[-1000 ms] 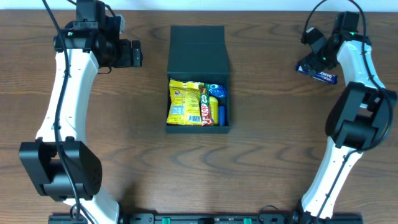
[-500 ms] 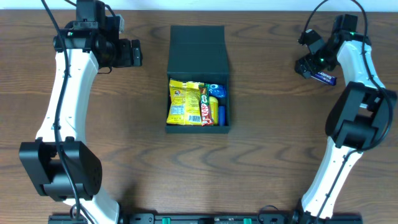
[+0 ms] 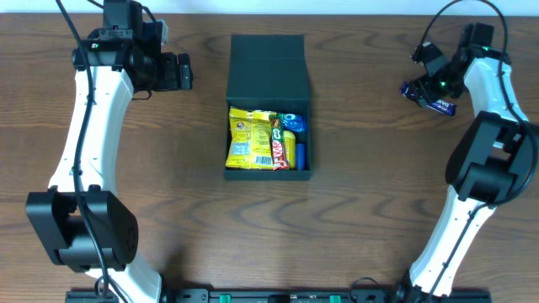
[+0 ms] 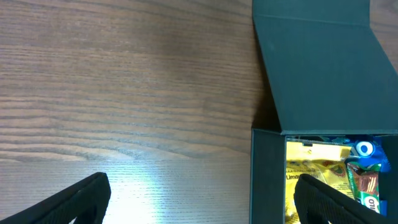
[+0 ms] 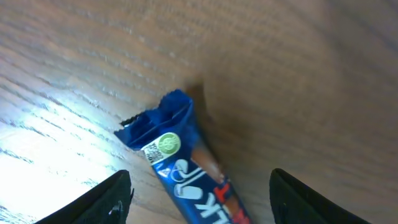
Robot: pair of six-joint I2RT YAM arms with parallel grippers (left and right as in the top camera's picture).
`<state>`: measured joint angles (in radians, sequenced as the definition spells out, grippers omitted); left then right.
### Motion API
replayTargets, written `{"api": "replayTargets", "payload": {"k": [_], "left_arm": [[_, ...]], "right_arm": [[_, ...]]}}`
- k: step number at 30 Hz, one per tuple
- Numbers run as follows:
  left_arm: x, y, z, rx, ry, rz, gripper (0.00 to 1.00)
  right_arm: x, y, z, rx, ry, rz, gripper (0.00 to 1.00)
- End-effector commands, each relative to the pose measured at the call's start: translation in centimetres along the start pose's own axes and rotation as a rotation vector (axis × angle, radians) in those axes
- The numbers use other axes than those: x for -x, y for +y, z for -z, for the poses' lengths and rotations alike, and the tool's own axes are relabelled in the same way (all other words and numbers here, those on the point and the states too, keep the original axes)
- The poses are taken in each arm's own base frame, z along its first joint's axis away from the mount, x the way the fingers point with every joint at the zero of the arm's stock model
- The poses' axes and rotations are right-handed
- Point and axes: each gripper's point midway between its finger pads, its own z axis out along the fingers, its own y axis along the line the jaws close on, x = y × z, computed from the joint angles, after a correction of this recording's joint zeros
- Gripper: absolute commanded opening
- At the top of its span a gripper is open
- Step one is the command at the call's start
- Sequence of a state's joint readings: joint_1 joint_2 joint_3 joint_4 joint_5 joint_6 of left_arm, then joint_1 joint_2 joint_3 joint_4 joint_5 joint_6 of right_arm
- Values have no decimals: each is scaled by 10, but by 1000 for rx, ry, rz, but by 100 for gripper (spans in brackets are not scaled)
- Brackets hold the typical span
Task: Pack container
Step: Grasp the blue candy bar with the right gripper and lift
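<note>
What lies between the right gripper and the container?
Only bare table, as the overhead view shows. The blue packet sits at the right gripper itself, not toward the container.

Open container (image 3: 268, 67) of snacks (image 3: 251, 140); blue packet (image 3: 438, 103) far right

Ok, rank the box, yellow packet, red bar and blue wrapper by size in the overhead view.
1. Box
2. Yellow packet
3. Red bar and blue wrapper: they look alike, and the wrapper is partly hidden, so I won't rank them.
</note>
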<state>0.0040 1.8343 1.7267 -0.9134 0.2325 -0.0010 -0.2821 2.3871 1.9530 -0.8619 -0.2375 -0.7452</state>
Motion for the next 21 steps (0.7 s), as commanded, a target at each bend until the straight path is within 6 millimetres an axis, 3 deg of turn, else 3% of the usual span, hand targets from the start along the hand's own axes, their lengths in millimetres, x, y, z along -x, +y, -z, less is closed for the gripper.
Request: {"api": "replayTargets", "payload": {"k": [1, 7, 13, 21], "left_arm": [[10, -3, 17, -6, -48, 0, 95], [10, -3, 17, -6, -48, 0, 95], [10, -3, 17, -6, -47, 0, 96], [10, -3, 17, -6, -47, 0, 95]], "right_arm": [[0, 4, 7, 16, -20, -8, 69], [-3, 6, 2, 18, -17, -9, 64], [-2, 5, 2, 14, -21, -9, 42], [-3, 6, 2, 18, -16, -14, 24]]}}
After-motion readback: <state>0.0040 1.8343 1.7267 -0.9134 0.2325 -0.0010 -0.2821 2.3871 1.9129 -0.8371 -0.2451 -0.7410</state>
